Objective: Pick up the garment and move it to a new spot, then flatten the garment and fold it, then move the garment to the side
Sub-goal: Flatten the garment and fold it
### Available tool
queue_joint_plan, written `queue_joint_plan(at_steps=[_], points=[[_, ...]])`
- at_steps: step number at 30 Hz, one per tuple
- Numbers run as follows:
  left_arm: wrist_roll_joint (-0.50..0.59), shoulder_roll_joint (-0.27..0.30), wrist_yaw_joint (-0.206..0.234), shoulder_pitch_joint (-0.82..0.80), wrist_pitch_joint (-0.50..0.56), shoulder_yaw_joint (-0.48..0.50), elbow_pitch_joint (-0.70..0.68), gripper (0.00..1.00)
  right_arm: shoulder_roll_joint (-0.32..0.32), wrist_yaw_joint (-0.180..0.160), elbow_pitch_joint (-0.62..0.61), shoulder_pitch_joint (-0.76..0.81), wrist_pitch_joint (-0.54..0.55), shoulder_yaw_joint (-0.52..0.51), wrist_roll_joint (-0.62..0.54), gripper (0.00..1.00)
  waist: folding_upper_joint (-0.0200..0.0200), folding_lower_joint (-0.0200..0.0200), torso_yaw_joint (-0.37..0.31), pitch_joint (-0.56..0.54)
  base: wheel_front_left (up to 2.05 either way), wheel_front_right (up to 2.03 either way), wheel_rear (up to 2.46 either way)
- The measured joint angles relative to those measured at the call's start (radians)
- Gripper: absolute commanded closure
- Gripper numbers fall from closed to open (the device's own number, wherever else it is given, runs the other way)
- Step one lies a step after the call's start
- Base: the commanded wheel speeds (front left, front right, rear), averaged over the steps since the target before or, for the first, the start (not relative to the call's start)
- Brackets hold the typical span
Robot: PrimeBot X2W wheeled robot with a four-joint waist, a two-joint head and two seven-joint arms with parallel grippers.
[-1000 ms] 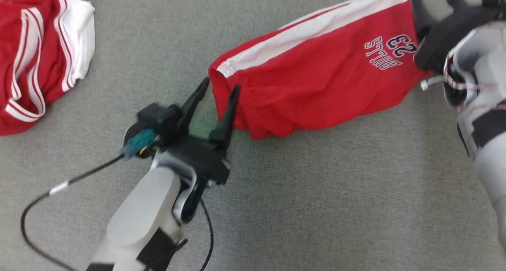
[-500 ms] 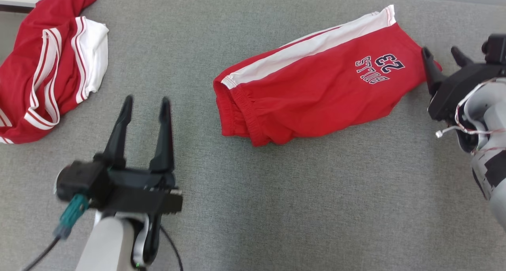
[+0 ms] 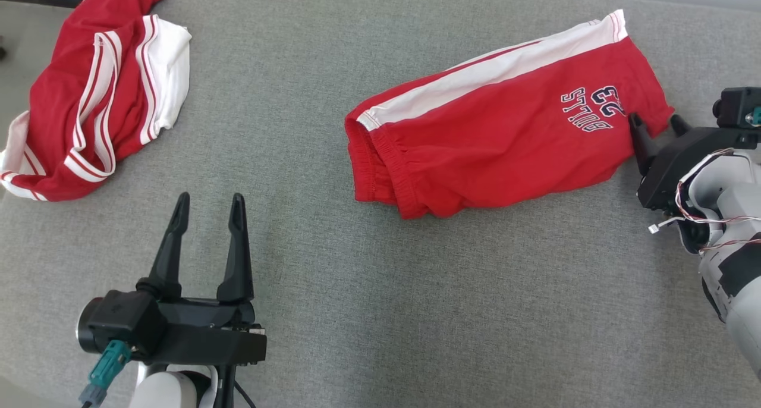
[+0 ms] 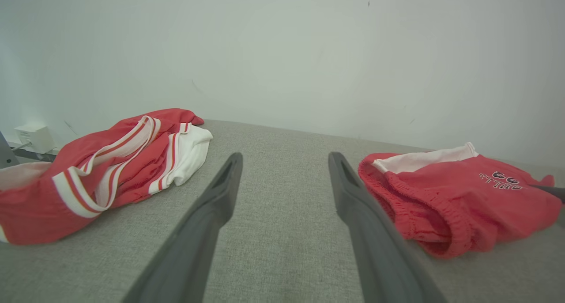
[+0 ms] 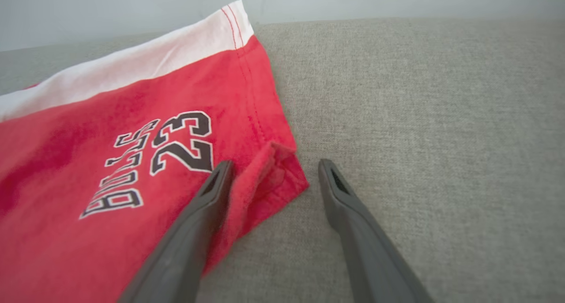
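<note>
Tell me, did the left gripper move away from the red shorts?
Yes. The left gripper pulled back left and toward the robot, away from the waistband of the shorts, where it was a second ago.

The text you can read is "BULLS" above "23", dark letters with a white outline, printed on the red shorts (image 5: 57, 130) near the hem of 1 leg. In the right wrist view you see it sharp, slanting up to the right. In the head view it reads upside down. In the left wrist view the same dark marks are too small and flattened to make out.
</note>
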Motion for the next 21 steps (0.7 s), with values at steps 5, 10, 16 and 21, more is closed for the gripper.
queue_joint_plan(at_steps=[5,10,16,21], points=[[-0.015,-0.002,0.000,0.003,0.000,-0.007,0.001,0.00,0.016,0.000,0.008,-0.003,0.037,0.018,0.023,1.00,0.0000,0.0000,0.002,-0.003,0.00,0.00,0.00],[-0.017,-0.002,0.001,0.010,0.000,-0.004,0.009,0.00,0.029,0.000,0.004,0.000,0.029,0.022,0.056,1.00,0.0000,0.0001,-0.016,-0.014,0.00,0.00,0.00],[0.007,-0.002,-0.001,0.045,0.000,0.027,0.011,0.00,0.024,0.000,-0.084,0.051,-0.024,0.029,0.120,1.00,0.0001,0.0000,-0.059,-0.043,0.00,0.00,0.00],[0.030,-0.002,-0.008,0.078,0.000,0.068,0.009,0.00,-0.030,0.000,-0.173,0.165,-0.057,0.030,0.194,1.00,0.0000,0.0000,-0.106,-0.079,0.00,0.00,0.00]])
